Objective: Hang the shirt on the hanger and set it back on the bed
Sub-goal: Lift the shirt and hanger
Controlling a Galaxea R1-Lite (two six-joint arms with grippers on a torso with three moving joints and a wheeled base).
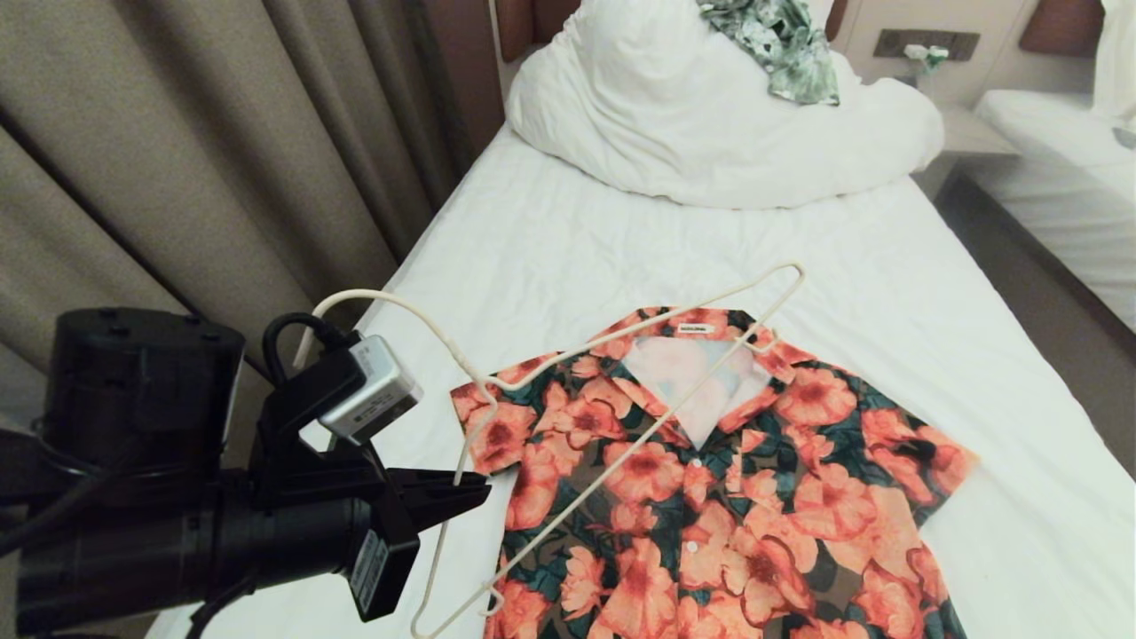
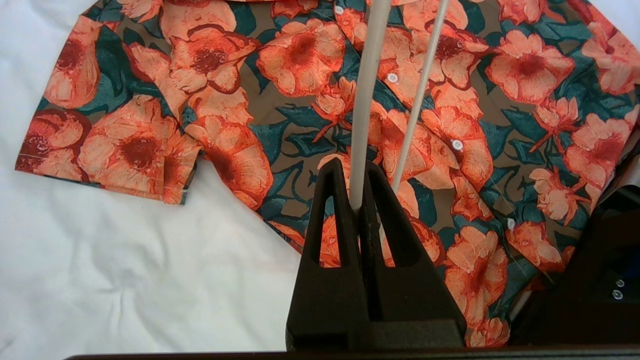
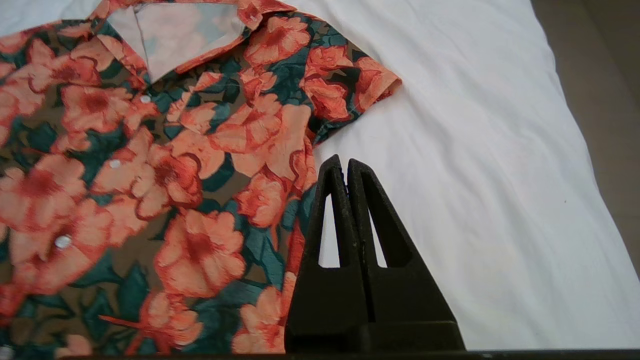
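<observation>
The left gripper point(image 2: 356, 175) was clamped on the hanger point(image 1: 612, 390), whose wire ran out from its jaws over the shirt point(image 1: 710, 479) lying flat on the bed point(image 1: 532, 248). The right gripper point(image 3: 345, 167), closed and empty, hung over the shirt's edge.

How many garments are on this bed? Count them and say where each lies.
2. The shirt lies flat on the sheet of the bed, near the foot. A green-and-white leaf-patterned garment lies crumpled on the duvet near the headboard. Others could be hidden under the duvet.
</observation>
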